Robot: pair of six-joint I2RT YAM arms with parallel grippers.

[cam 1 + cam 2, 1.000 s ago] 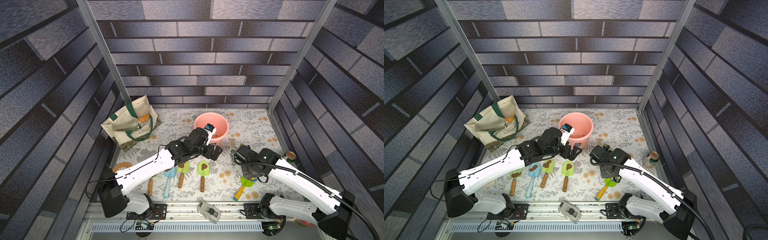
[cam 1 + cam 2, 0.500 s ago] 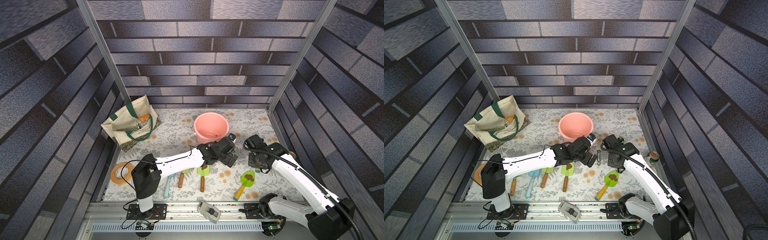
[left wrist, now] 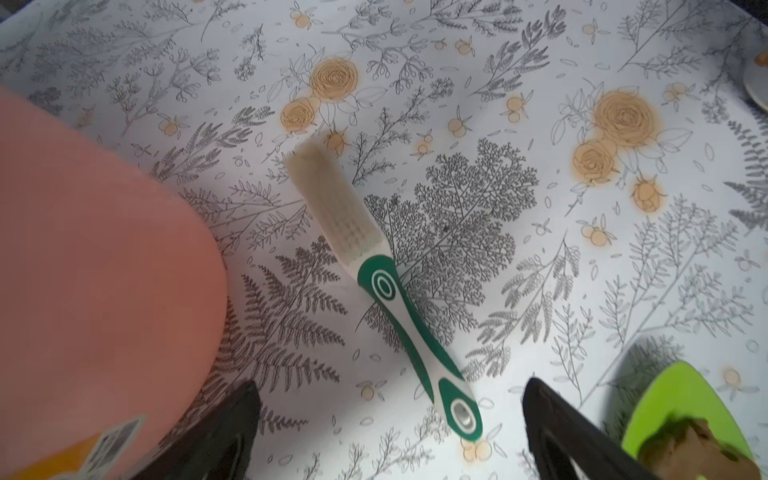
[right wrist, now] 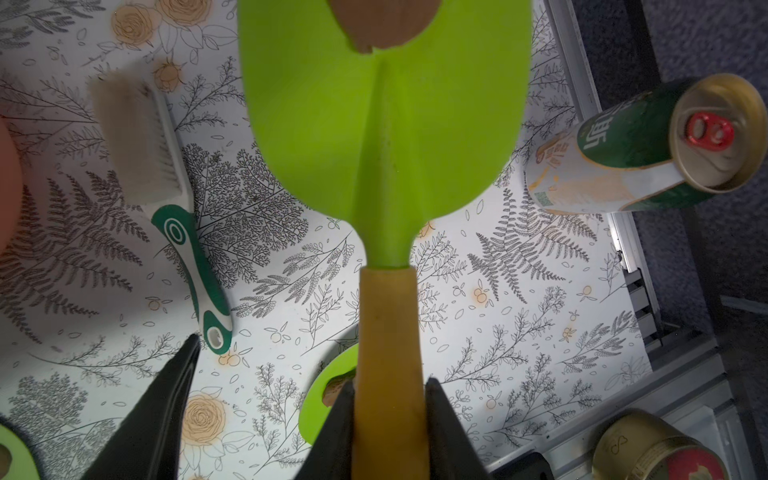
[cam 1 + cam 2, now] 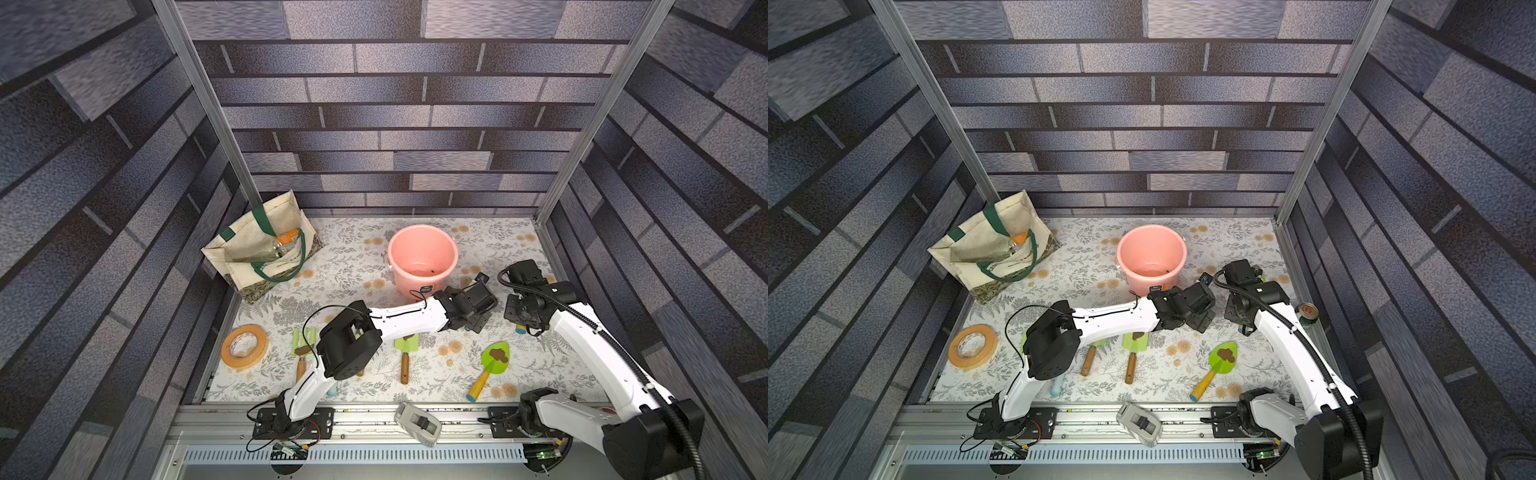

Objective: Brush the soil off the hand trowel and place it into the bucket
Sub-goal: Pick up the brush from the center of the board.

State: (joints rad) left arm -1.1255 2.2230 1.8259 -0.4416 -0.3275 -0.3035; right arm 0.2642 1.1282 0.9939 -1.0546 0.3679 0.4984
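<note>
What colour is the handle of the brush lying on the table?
Green and white, with ring patterns. The brush handle shows best in the left wrist view.

The left arm stretches low across toward the right arm, elbow bent above its base. The left gripper points downward, jaws spread wide, holding nothing. The right arm reaches forward, wrist bent down; the right gripper is clamped on the hand trowel handle, 2 fingers pressing its sides.
</note>
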